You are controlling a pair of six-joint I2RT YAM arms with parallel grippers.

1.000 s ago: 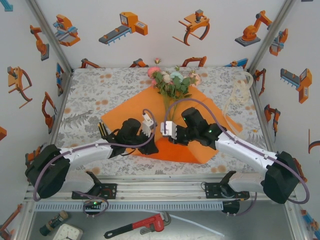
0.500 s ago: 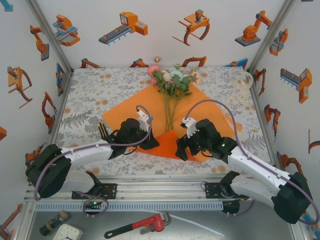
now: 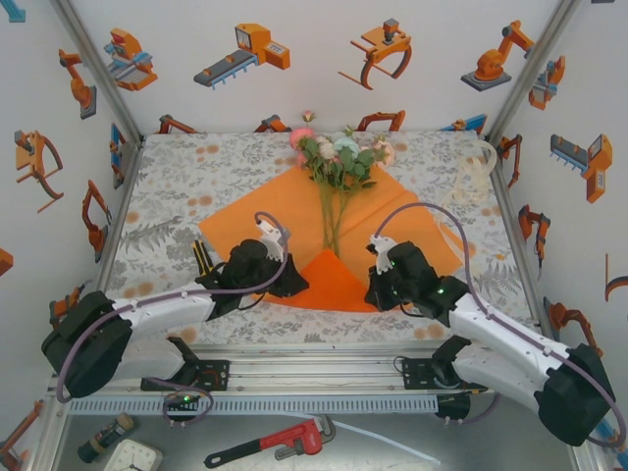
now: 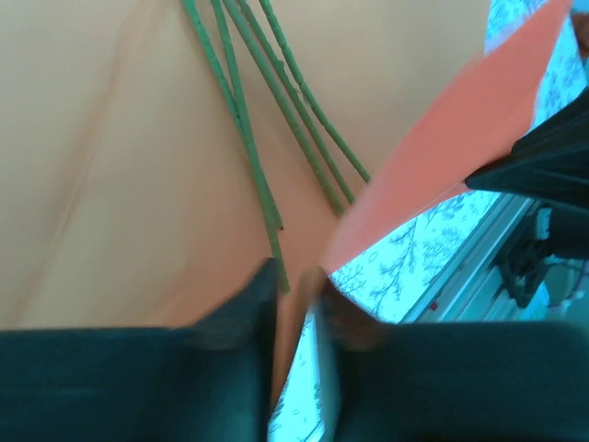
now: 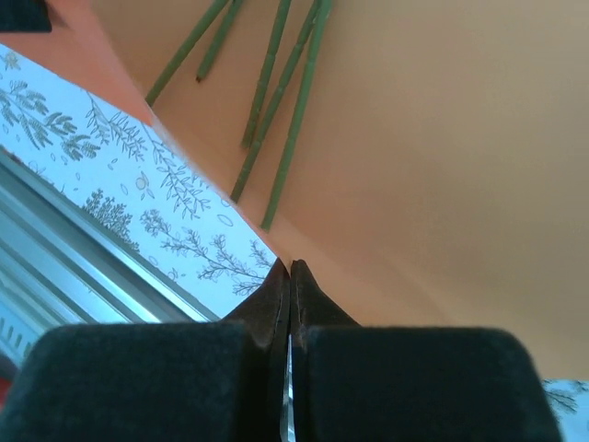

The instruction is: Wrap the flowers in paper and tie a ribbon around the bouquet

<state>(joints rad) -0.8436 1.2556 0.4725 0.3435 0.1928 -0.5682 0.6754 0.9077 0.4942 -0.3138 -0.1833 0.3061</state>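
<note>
Between the fingers of my left gripper [image 4: 294,285] there is a narrow gap, and the lifted edge of the orange paper [image 4: 138,203] runs through it. I'd call them parted, not pinching. My right gripper [image 5: 290,269] is clenched tight, tips meeting right at the sheet's near edge; whether any paper is caught I cannot tell. Beyond both, the near corner is folded up toward the stem ends of the flowers [image 3: 339,157], whose blooms lie at the far corner. The sheet looks light, floppy and quick to crease, so I'd grip its edge beside the fold. The stems look thin and likely to roll. The ribbon [image 3: 469,182] lies well apart, far right.
</note>
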